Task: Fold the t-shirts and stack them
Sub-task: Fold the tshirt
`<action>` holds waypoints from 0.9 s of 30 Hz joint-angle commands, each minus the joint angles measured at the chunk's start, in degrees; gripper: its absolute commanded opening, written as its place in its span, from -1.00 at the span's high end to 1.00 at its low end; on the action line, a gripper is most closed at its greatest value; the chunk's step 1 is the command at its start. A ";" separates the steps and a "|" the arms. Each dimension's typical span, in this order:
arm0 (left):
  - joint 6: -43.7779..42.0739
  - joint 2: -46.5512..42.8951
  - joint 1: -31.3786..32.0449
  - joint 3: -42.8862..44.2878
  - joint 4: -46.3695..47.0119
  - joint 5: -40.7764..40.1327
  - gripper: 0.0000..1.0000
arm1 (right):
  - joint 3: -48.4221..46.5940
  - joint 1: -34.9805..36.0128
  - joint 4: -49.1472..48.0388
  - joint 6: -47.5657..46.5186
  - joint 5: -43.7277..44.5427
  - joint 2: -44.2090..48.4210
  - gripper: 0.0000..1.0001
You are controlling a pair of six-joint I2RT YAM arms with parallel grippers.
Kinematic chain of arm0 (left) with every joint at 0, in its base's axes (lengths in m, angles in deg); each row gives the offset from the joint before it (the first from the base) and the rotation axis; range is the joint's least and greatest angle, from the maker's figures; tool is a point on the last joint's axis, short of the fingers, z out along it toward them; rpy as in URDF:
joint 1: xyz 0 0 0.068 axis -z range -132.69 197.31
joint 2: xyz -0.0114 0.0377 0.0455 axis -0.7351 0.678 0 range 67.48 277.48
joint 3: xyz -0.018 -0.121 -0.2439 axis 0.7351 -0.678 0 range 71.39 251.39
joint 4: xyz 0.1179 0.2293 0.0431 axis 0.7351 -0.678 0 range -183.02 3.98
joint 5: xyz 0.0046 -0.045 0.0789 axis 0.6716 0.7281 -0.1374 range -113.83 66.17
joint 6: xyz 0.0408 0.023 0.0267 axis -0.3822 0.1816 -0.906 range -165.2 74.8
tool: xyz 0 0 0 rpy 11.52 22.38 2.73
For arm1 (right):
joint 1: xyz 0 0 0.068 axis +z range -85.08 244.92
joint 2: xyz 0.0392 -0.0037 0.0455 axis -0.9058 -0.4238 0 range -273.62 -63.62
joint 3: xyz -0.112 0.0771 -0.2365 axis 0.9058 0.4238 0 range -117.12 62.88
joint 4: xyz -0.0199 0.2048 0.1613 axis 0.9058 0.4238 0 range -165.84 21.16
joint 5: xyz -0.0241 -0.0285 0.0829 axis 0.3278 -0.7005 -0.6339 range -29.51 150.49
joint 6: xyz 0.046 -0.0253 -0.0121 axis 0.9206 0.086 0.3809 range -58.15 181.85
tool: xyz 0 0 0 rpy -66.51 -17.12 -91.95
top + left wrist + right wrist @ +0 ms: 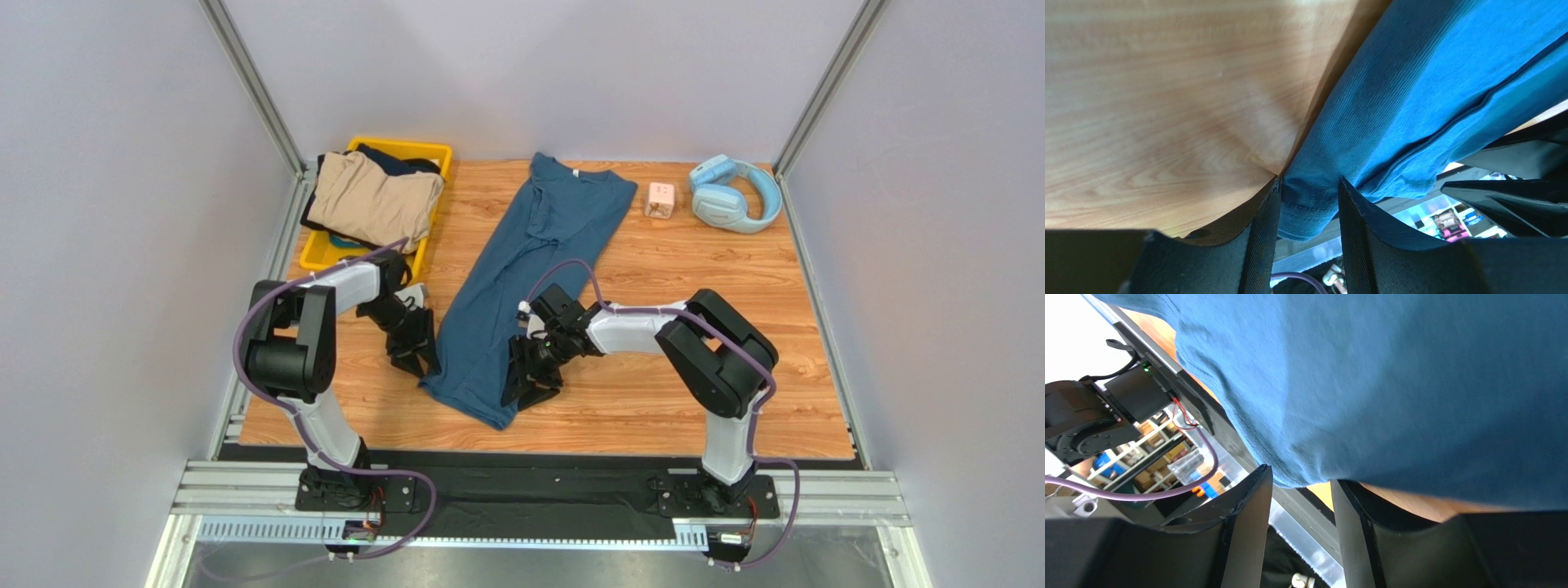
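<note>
Two pincers low at the near end of the teal shirt (540,245), one at each hem corner. Left pincer (1309,184): stands part open around the left hem corner, the stitched edge filling the gap and touching both fingers. Right pincer (1300,478): sits at the right hem corner, fingers a little apart, cloth edge reaching just to the tips; cannot tell whether gripped or only touched.

Outward from there: lies stretched on the wooden table (711,355) between the two arms, narrow and long, with a lengthwise crease down the middle. Long axis runs on a slant, hem near and to the left, collar far and to the right. Collar points at the far edge of the table; hem points back at the arm bases. The sides are folded in, with no sleeve spread out beside the collar.

Further left, at the far left corner: yellow bin (317,255), with a bunched tan shirt (374,196) heaped on top and spilling over its rim, and a navy garment (399,159) showing behind it. Well apart from the teal shirt.

Far right corner: small box (661,199) just beside light-blue headphones (734,194).
</note>
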 commanded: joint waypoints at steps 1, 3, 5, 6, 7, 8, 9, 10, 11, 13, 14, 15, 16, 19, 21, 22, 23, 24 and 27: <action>-0.54 -2.48 -0.08 -1.18 1.28 -1.15 0.07 | 5.94 1.35 5.15 -1.60 16.89 0.28 0.03; -0.54 -1.35 -0.08 -1.09 1.37 -0.63 0.07 | 5.68 1.44 7.60 -2.22 18.73 0.64 0.03; -0.54 -0.55 -0.08 -0.92 1.28 -0.36 0.09 | 5.16 1.44 8.84 -3.18 19.27 0.29 0.03; -0.45 -0.46 -0.08 -0.92 1.20 -0.36 0.09 | 4.98 1.44 9.28 -3.36 19.71 -0.06 0.04; -0.36 -0.55 -0.08 -0.92 1.37 -0.36 0.09 | 4.98 1.52 9.54 -3.45 19.80 -0.32 0.05; -0.28 -0.81 -0.08 -1.09 1.46 -0.45 0.10 | 4.98 1.44 9.20 -3.45 19.89 -0.85 0.06; -0.36 -0.90 -0.08 -1.09 1.46 -0.36 0.14 | 5.15 1.44 9.02 -3.28 19.63 -1.02 0.07; -0.45 -0.81 -0.08 -1.18 1.55 -0.45 0.18 | 5.07 1.52 8.76 -3.01 19.45 -1.29 0.10; -0.45 -0.81 -0.08 -1.36 1.46 -0.45 0.30 | 5.16 1.70 8.23 -2.75 19.10 -2.07 0.13; -0.54 -0.90 -0.08 -1.53 1.55 -0.36 0.39 | 4.72 2.05 7.88 -2.57 18.83 -2.87 0.15; -0.54 -0.99 -0.08 -1.79 1.63 -0.36 0.58 | 4.37 2.23 8.05 -2.48 18.83 -3.74 0.16; -0.54 -1.16 -0.08 -1.88 1.63 -0.62 0.66 | 4.02 2.32 8.14 -2.40 18.83 -4.19 0.22; -0.54 -1.25 -0.08 -1.97 1.72 -0.71 0.73 | 3.84 2.40 8.05 -2.22 18.75 -4.54 0.28; -0.63 -1.60 -0.08 -2.24 1.72 -0.72 0.98 | 3.66 2.67 7.96 -1.61 18.92 -5.24 0.86; -0.63 -1.69 -0.08 -2.24 1.55 -0.63 1.00 | 3.66 2.67 8.14 -1.43 18.83 -4.90 1.00; -0.63 -1.87 -0.08 -2.24 1.63 -0.45 1.00 | 3.75 2.67 8.49 -1.52 18.83 -4.63 1.00; -0.63 -1.87 -0.08 -2.32 1.63 0.16 1.00 | 3.84 2.67 8.93 -1.43 18.83 -4.11 1.00; -0.54 -2.13 -0.08 -2.41 1.46 0.60 1.00 | 3.93 2.67 9.28 -1.60 19.01 -3.49 1.00; -0.63 -3.01 -0.08 -3.11 1.55 2.18 1.00 | 4.63 2.76 10.86 -2.13 19.88 0.19 1.00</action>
